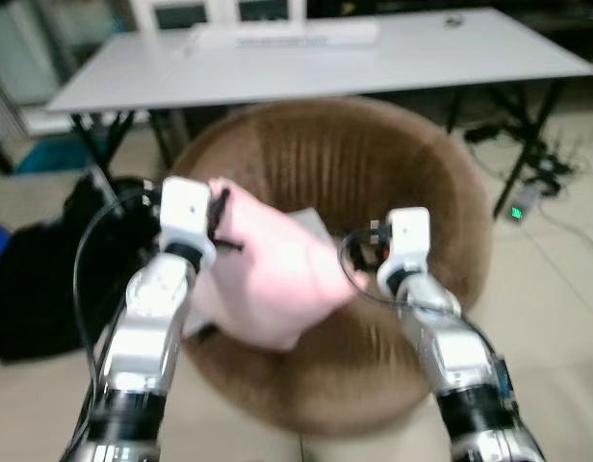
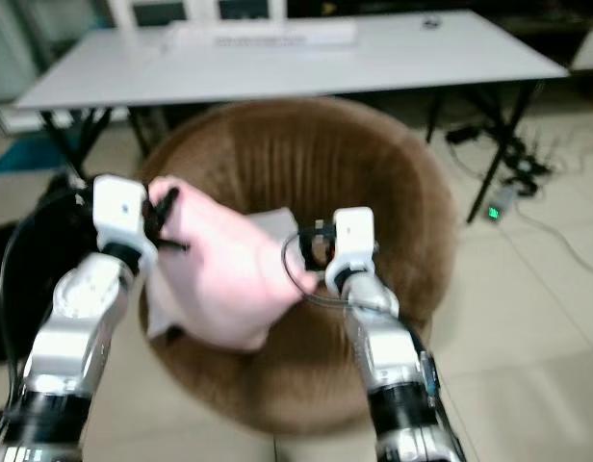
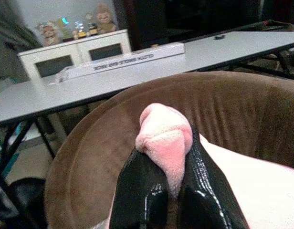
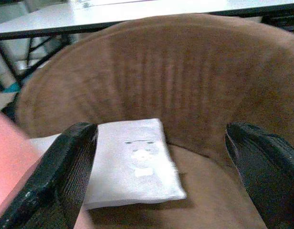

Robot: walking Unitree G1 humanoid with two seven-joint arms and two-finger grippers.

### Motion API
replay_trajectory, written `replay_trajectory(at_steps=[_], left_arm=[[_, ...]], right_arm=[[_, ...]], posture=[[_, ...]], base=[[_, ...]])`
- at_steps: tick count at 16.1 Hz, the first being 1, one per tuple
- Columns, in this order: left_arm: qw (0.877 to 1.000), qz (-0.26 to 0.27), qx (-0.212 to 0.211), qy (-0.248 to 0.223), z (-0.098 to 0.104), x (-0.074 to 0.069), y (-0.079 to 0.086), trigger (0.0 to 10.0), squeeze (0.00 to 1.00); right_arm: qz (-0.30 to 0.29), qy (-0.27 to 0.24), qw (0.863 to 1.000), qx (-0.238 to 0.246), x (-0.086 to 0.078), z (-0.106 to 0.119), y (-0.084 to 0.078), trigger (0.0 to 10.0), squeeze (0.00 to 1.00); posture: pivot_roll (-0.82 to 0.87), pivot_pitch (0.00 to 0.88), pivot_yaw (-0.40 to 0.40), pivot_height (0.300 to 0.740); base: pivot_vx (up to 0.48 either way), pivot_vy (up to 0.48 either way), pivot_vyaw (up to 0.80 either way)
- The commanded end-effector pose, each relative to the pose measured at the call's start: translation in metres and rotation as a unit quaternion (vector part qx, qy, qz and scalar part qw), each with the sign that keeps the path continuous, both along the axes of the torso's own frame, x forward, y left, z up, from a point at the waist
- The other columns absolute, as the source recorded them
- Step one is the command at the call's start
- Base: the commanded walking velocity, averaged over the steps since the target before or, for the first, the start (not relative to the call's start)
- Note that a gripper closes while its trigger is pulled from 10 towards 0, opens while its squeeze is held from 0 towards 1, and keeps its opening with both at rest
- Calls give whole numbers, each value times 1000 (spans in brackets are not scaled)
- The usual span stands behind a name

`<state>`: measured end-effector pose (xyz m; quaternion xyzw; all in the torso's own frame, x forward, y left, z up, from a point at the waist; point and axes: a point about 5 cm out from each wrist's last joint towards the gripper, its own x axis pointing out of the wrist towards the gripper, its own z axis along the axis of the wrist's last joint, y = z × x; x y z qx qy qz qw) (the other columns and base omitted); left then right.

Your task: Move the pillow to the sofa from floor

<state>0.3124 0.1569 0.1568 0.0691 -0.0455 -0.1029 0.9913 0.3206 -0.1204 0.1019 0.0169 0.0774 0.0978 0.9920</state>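
Beige floor tiles (image 1: 566, 318) fill the lower right of the head frames, and a long white table (image 1: 393, 58) crosses the top. Between them, mid-frame, sits a round brown plush sofa chair (image 1: 373, 164) with a white flat cushion (image 4: 132, 162) on its seat. The soft pink pillow (image 1: 277, 274) hangs left of centre above the seat, off the floor. The left gripper (image 3: 178, 191) is clamped on a bunched corner of it, with the fabric bulging between the fingers. The right gripper (image 4: 161, 171) is spread wide and empty, just beside the pillow's right edge. The pillow looks light, squashy and floppy, so a corner pinch lets it sag and swing. Grasping a thick fold near the opposite edge would probably steady it.
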Motion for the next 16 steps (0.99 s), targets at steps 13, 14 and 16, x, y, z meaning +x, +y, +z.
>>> replay_trajectory(at_steps=[13, 14, 16], left_arm=[[974, -225, -14, 23, 3, -6, -59, 10000, 0], [971, -238, -22, 19, 9, -3, -64, 10000, 0], [961, -271, -49, 19, 19, -1, -75, 10000, 0]], right_arm=[[-6, -12, 1000, -17, -3, 3, -15, 10000, 0], [2, -23, 1000, -21, -2, 6, -18, 10000, 0], [9, -25, 999, -25, 0, 9, -29, 10000, 0]], posture=[[19, 0, 54, 740], [19, 0, 54, 740], [20, 0, 51, 740]], base=[[86, 0, 0], [0, 0, 0], [0, 0, 0]])
